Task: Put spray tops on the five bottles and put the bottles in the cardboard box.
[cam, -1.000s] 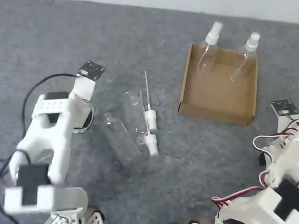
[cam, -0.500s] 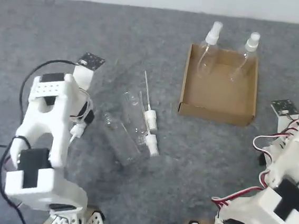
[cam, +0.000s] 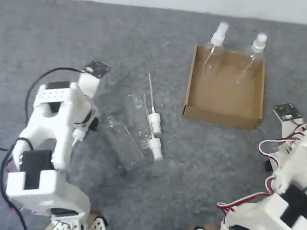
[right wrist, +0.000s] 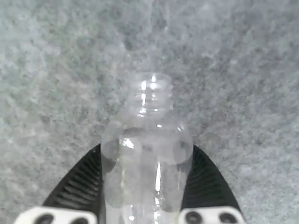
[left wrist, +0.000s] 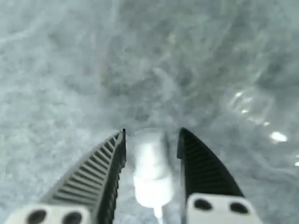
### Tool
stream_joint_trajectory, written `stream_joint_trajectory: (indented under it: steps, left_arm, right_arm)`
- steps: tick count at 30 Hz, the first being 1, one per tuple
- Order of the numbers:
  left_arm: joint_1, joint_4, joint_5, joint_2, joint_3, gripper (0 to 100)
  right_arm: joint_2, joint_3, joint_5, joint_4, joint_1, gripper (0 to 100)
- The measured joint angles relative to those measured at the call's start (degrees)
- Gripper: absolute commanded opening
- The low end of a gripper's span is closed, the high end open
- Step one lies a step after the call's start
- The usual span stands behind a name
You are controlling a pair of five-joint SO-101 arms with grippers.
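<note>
Left gripper [left wrist: 152, 132] is closing on a white spray top [left wrist: 150, 168] between its ribbed black jaws, nozzle end pointing away from the wrist. It is lying on the grey mat [left wrist: 65, 65].

Right gripper [right wrist: 145, 151] is gripping a clear uncapped bottle [right wrist: 147, 135] by the shoulder, jaws pressing on both sides. The threaded neck is sticking out past the fingertips, open.

Writing: the wrist boards [cam: 96, 69] are carrying speckled markings – too small to read. The bottles are showing as plain clear plastic.

In the high view the cardboard box [cam: 222, 117] is sitting on the far right of the mat. Inside it, one capped bottle [cam: 213, 51] and a second capped bottle [cam: 249, 60] are leaning side by side on the far wall, white tops poking above the rim.

Loose parts are lying between the left arm [cam: 54, 132] and the box:
- near loose bottle [cam: 123, 143] and far loose bottle [cam: 136, 112], both on their sides and close together
- two loose spray tops [cam: 155, 124] [cam: 157, 148], just beside the bottles on the box side, with thin dip tubes pointing away from the arms

A black cable [cam: 36, 90] is looping off the left arm. Red-and-white wires [cam: 273, 145] are trailing along the right arm [cam: 294, 183].
</note>
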Motion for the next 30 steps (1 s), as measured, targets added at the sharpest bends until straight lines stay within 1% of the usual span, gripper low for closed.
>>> stream_joint_trajectory:
  steps: [6,11,14,18,22,25,30]
  left_arm:
    - [1.49,-2.37,0.00,0.00,3.52,10]
    - [1.67,-2.73,0.09,-0.18,4.13,1]
    - [1.76,-2.20,0.35,-0.18,3.78,1]
    - [1.23,2.29,2.11,-0.09,-0.35,1]
    - [1.41,3.78,5.63,-0.09,-5.27,1]
    - [1.85,3.69,10.20,0.09,-8.70,1]
    - [5.45,-1.58,16.62,4.40,-10.02,2]
  right_arm:
    - [-0.09,0.00,0.00,0.00,0.00,6.9]
    - [-0.09,0.00,0.00,0.00,0.00,6.9]
    - [-0.09,0.00,0.00,0.00,0.00,6.9]
    - [-0.09,0.00,0.00,0.00,0.00,6.9]
    - [-0.09,0.00,0.00,0.00,0.00,6.9]
    - [-0.09,0.00,0.00,0.00,0.00,6.9]
    - [-0.09,0.00,0.00,0.00,0.00,6.9]
